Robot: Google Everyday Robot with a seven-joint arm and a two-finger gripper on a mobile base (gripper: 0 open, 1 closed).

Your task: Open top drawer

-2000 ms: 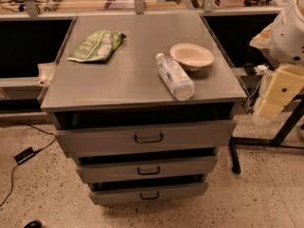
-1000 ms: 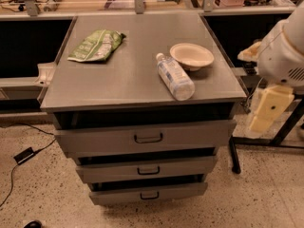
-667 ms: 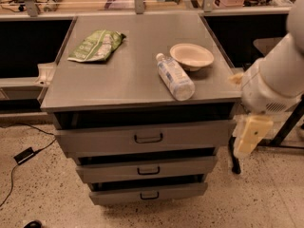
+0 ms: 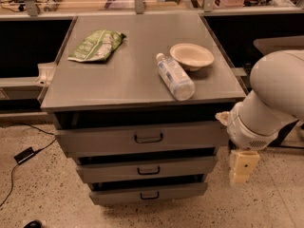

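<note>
Gripper (image 4: 243, 166) hung pointing down, right of the top drawer (image 4: 118, 139) and lower than its handle (image 4: 148, 138), touching nothing; I could not tell whether it was open or closed. The drawer sat just under the tabletop (image 4: 118, 87), front close in. I judged it stiff metal, fairly heavy, and likely to slide straight out. The dark loop at mid-front looked like the only place to take hold. The bottle (image 4: 175, 76) lay on its side above, so a jerk might roll it.
</note>
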